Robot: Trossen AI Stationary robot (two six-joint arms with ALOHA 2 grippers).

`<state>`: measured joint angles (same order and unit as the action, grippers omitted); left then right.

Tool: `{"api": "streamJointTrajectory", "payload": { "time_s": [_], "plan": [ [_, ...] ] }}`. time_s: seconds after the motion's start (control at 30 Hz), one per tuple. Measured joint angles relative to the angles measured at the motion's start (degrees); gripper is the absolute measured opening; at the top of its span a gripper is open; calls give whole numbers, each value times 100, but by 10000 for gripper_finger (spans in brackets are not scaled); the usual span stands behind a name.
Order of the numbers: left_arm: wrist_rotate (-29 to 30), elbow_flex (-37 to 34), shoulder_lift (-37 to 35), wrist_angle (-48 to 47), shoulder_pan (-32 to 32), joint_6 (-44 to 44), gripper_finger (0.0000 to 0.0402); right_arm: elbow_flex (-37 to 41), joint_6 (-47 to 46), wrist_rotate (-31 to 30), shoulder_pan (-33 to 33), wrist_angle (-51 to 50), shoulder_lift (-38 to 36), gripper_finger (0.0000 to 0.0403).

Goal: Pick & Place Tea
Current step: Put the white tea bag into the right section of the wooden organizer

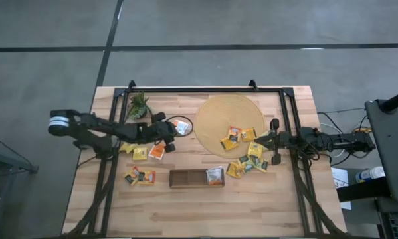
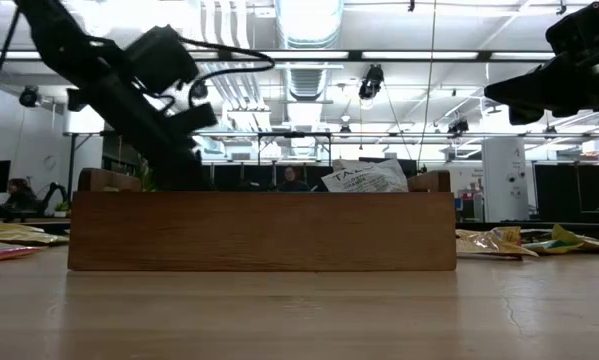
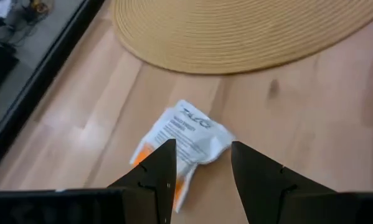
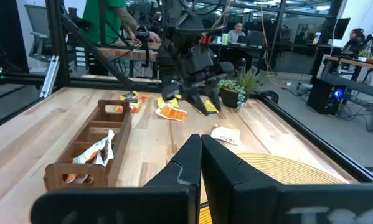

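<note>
The brown tray (image 2: 262, 232) stood nearest, along the near middle of the tabletop (image 1: 205, 206), with just one white-and-orange sachet (image 1: 214, 175) lying in its right end and the other compartments bare. So the sorting looked barely begun. The rest of the tea lay scattered: a few sachets (image 1: 237, 137) on the round mat (image 1: 218, 109), more (image 1: 248, 164) just off its near right edge, a loose group (image 1: 140, 176) near the tray's left end, and others (image 1: 149, 152) under the left arm. The left hand (image 3: 200, 171) hung low over a white sachet (image 3: 185, 134) just beside the mat's left edge, its fingers apart on either side and not yet closed on it. The right hand (image 4: 201, 163) waited at the mat's right side, fingers pressed together and empty. Bare tabletop lay between that sachet and the tray, though the black frame (image 1: 205, 88) hemmed the sides and a small plant (image 1: 139, 106) stood at the far left.
</note>
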<state>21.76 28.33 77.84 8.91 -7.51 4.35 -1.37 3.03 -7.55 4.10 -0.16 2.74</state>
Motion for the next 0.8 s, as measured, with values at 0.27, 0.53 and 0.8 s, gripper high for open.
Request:
{"api": "streamJointTrajectory", "payload": {
  "time_s": [0.27, 0.53, 0.8],
  "plan": [
    [135, 254, 679, 8, 0, 613, 147, 0, 0, 1, 0, -4, -2, 9],
    [192, 335, 1025, 0, 0, 947, 147, 0, 0, 0, 0, -2, -2, 9],
    [427, 335, 1238, 89, 2, 1177, 147, 0, 0, 0, 0, -3, -2, 9]
  ]
}}
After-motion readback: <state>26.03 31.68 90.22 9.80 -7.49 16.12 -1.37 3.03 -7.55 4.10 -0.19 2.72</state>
